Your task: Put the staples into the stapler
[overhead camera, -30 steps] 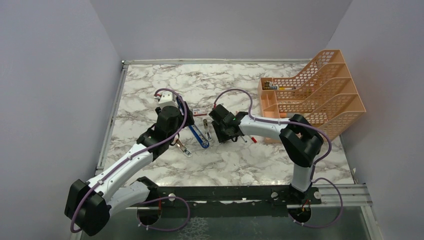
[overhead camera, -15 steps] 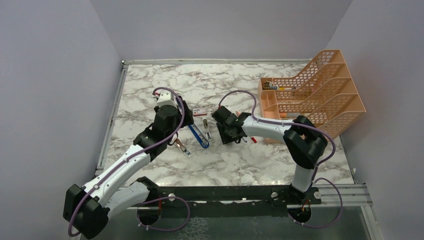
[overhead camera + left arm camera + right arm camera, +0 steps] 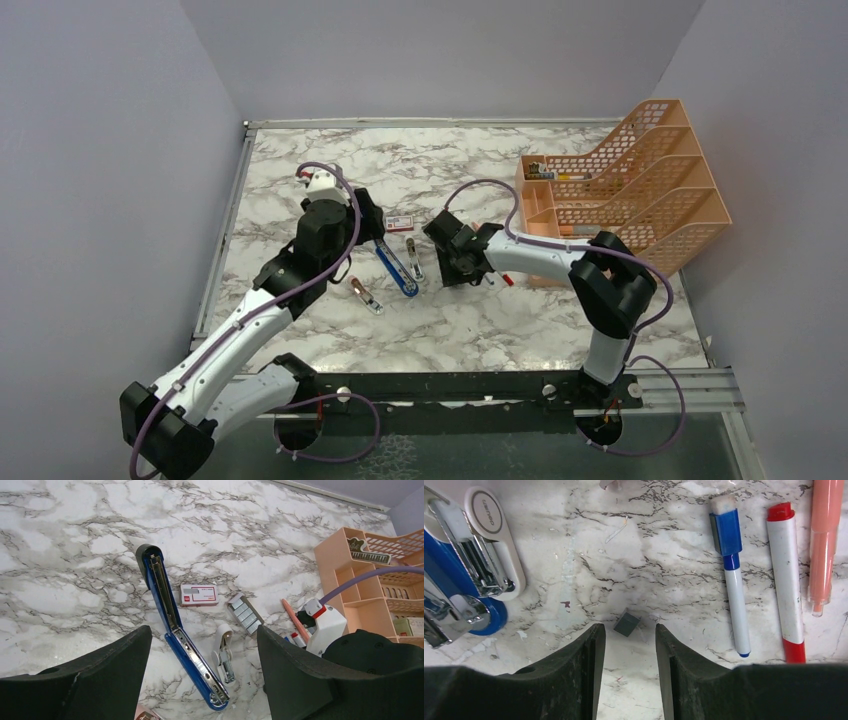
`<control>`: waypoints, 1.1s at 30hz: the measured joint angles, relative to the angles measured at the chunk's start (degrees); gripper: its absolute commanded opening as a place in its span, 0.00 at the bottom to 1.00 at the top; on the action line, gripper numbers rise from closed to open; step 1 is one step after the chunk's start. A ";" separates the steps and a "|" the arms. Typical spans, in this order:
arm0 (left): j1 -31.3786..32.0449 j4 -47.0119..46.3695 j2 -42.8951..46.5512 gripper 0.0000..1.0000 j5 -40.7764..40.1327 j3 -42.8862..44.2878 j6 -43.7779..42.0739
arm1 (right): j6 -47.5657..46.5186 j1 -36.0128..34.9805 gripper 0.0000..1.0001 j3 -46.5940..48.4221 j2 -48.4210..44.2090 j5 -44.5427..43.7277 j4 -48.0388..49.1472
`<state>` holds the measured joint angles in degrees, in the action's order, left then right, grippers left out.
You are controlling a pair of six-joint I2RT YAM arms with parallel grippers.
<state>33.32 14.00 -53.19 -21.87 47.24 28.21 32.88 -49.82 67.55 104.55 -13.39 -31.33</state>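
- Nearest me, my right tool (image 3: 626,632) sits low over the table (image 3: 664,555). Its jaws are partly released and grip nothing. A short grey staple strip (image 3: 626,623) lies loose just ahead of the fingertips, lined up with the gap.
- To take it cleanly, I'd ease forward until the strip sits between the pads. Then I'd settle to the table and close gently, so it neither skids away nor breaks apart.
- Just left of that, the blue stapler (image 3: 168,607) lies opened flat with its silver channel facing up. A small white stapler (image 3: 223,647) rests close beside its end, so I'd keep clear of it.
- My left tool (image 3: 200,632) hovers above the blue stapler, spread wide and empty. I judge it could steady the blue stapler while the strip goes in.
- Farther back lie the grey tray (image 3: 245,614) of staples and the red-and-white sleeve (image 3: 198,594).
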 measured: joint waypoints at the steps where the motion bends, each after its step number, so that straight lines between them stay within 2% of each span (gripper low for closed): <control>1: 0.00 0.13 0.26 0.78 0.00 0.07 -0.22 | 1.03 0.00 0.46 0.00 -0.13 -0.11 -0.04; 10: 0.00 1.75 1.84 0.79 -0.02 0.09 -1.05 | 8.61 0.00 0.36 1.77 -1.14 -2.67 -1.20; 24: 0.00 2.14 2.60 0.80 -0.02 -0.55 -1.03 | 13.00 0.00 0.38 3.02 2.80 -4.66 -3.54; 33: 0.00 2.23 2.69 0.80 -0.02 -0.90 -1.01 | 13.84 0.00 0.25 3.72 3.23 -4.59 -4.35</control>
<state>33.32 16.23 -50.50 -21.89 46.35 27.20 46.72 -49.82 71.26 107.79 -17.98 -35.68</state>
